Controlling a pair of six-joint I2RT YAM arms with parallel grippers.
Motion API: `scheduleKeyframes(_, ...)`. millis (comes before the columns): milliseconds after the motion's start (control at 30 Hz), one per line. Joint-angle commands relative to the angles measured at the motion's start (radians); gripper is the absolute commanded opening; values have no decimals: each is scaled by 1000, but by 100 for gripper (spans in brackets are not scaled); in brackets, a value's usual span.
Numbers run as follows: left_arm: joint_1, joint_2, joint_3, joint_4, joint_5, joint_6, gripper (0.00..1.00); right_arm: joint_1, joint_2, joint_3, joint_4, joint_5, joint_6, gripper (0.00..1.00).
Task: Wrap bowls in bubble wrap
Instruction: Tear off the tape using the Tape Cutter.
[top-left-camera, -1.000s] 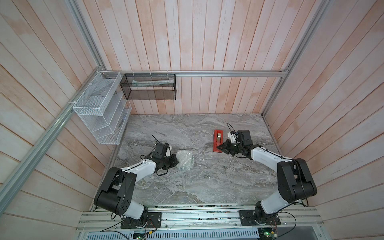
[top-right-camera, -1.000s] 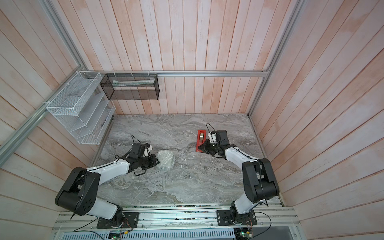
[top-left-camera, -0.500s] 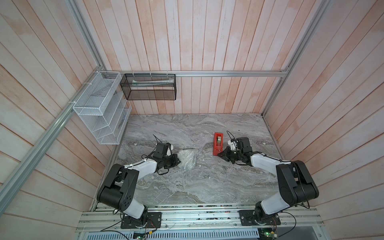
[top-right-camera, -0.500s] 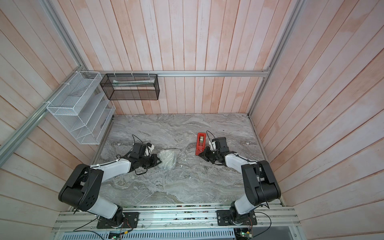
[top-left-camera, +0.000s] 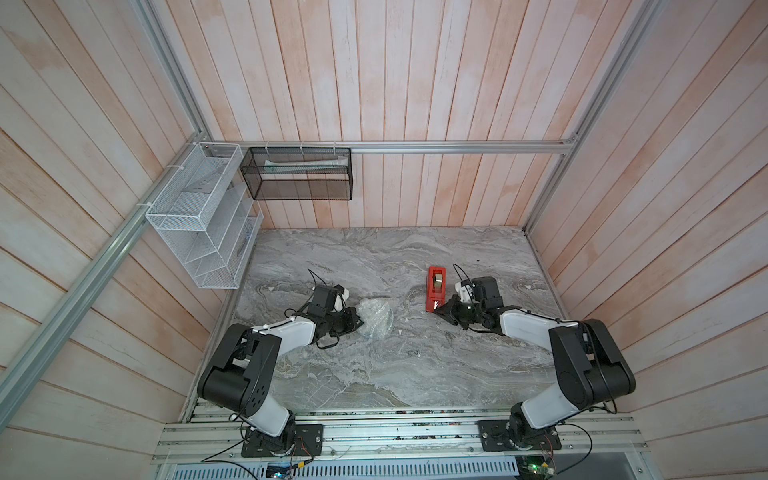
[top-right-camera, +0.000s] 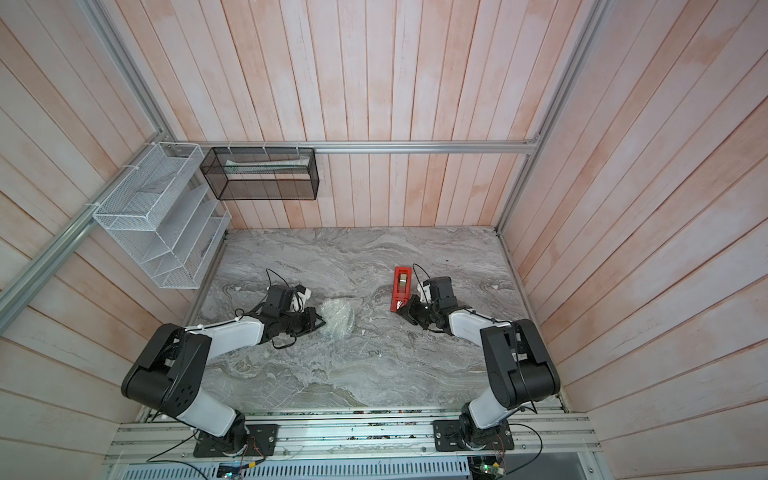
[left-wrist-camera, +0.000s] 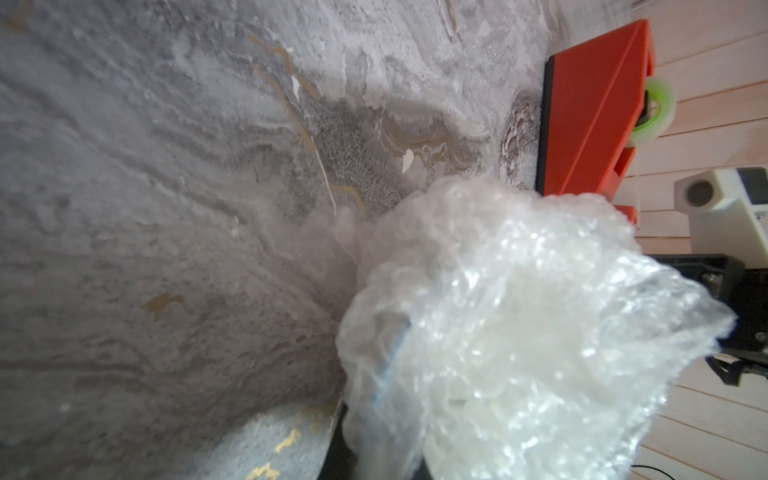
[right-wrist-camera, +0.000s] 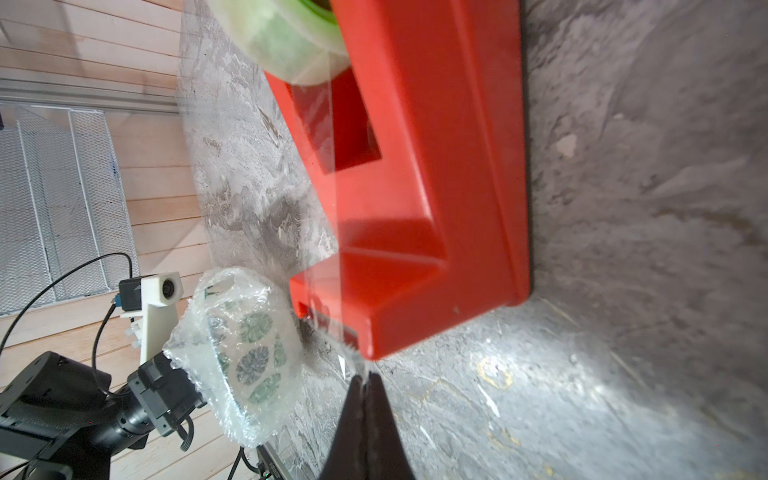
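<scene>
The bowl (right-wrist-camera: 249, 345), white with green leaf prints, lies tipped on its side inside the crinkled bubble wrap (top-left-camera: 376, 318) (top-right-camera: 338, 318) (left-wrist-camera: 519, 332) at the table's left middle. My left gripper (top-left-camera: 357, 322) (top-right-camera: 320, 322) (right-wrist-camera: 174, 386) is shut on the bunched wrap at the bundle's left side, and the wrap hides its fingertips in the left wrist view. My right gripper (top-left-camera: 438, 309) (top-right-camera: 401, 311) (right-wrist-camera: 365, 380) is at the near end of the red tape dispenser (top-left-camera: 435, 289) (right-wrist-camera: 436, 187). It is shut on the end of the clear tape strip (right-wrist-camera: 336, 249) that runs from the roll.
The marble table (top-left-camera: 395, 365) has wooden walls on three sides. A white wire rack (top-left-camera: 203, 224) hangs on the left wall. A black mesh basket (top-left-camera: 299, 178) hangs on the back wall. An aluminium rail (top-left-camera: 395, 432) runs along the front edge.
My right gripper has moved from beside the dispenser down to its near end. The left arm and the wrapped bundle have barely moved.
</scene>
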Motion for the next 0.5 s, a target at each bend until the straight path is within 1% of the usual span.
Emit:
scheduleKeyframes(0,-10,60,-34,-128,-74,33,0,11,10,-14,-34,-4,1,0)
scheduleKeyframes(67,-10,62,-33,-127,-74,35,0,16,-26,0,-47,3,7,0)
scheduleKeyframes(167,-9,69,-36,-118,-72,34,0,17,-66,48,-118,16,-13,0)
scheduleKeyframes(467,-10,108,-40,-86,-62,28,0,17,-135,87,-132,-6,21,0)
